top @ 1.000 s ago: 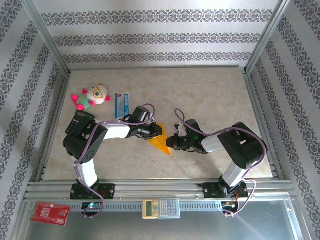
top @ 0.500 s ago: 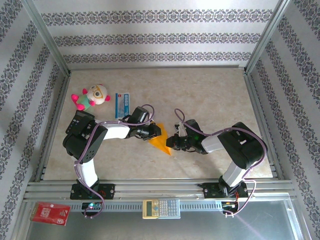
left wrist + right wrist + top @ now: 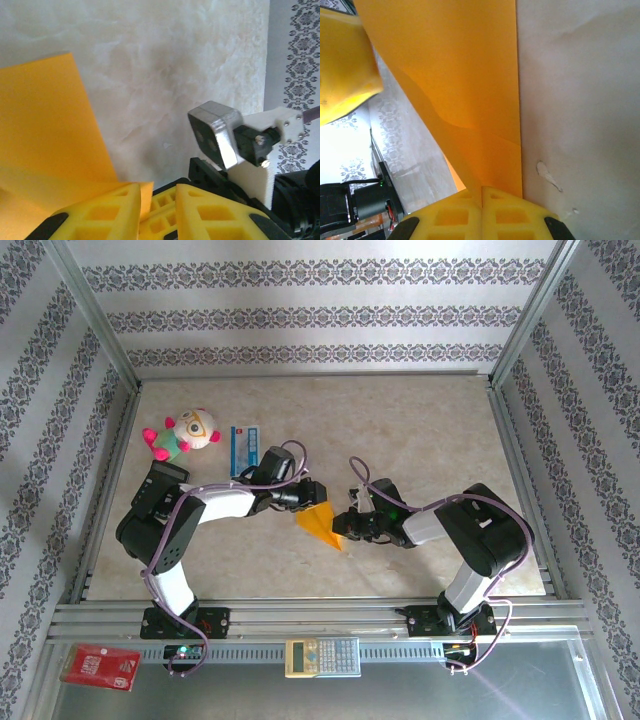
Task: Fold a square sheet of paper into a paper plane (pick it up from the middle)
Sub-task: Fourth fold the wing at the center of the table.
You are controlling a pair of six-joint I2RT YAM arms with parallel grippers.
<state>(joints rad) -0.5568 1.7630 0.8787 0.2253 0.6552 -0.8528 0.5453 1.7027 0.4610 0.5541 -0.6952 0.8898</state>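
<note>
Right fingers [image 3: 455,215] tight on paper [image 3: 460,75]

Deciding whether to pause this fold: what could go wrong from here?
1. The right jaws are shut on a narrow edge of the folded orange paper, which bows near the pinch; a pull could tear or mis-crease it.
2. The left jaws stand slightly apart around a corner of the paper; the layers may slip and the fold spring open.
3. The two wrists sit very close together over the table; a small move could make them collide.
</note>
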